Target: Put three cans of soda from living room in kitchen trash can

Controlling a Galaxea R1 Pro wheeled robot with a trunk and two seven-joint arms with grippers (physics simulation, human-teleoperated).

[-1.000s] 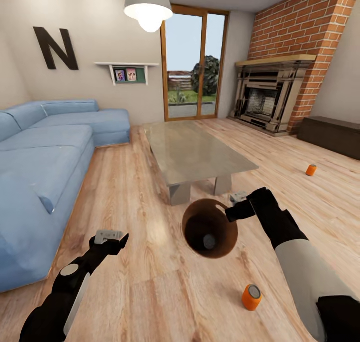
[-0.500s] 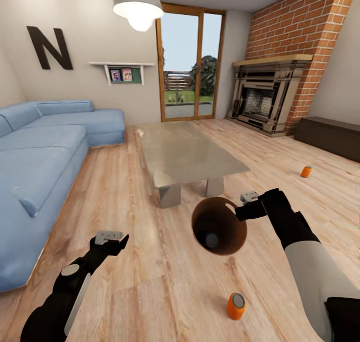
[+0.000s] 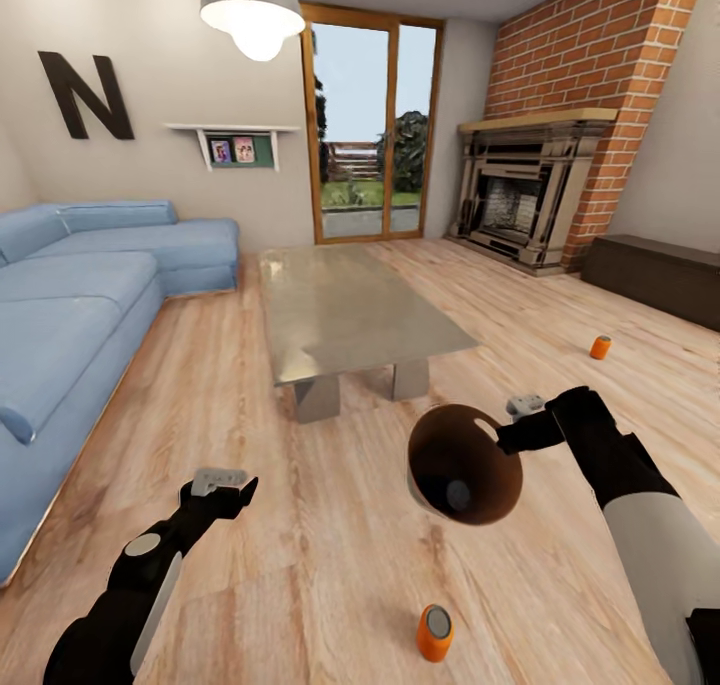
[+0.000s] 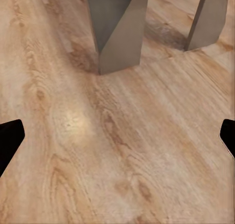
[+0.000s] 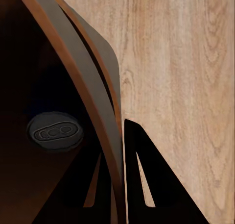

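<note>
My right hand (image 3: pixel 503 429) is pinching the rim of the trash can (image 3: pixel 463 463) and holding it tipped above the wood floor (image 3: pixel 300 565), with one soda can (image 5: pixel 55 131) lying inside. My left hand (image 3: pixel 222 482) is hanging spread open at 8 o'clock. A second can (image 3: pixel 434 632) is standing on the floor at 6 o'clock, and a third (image 3: pixel 600 347) at 3 o'clock, past the glass tabletop (image 3: pixel 350 300).

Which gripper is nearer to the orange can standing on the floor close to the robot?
The right. The right gripper, holding the bin by its rim, is above and beyond the can. The left gripper is farther off, across the floor.
</note>
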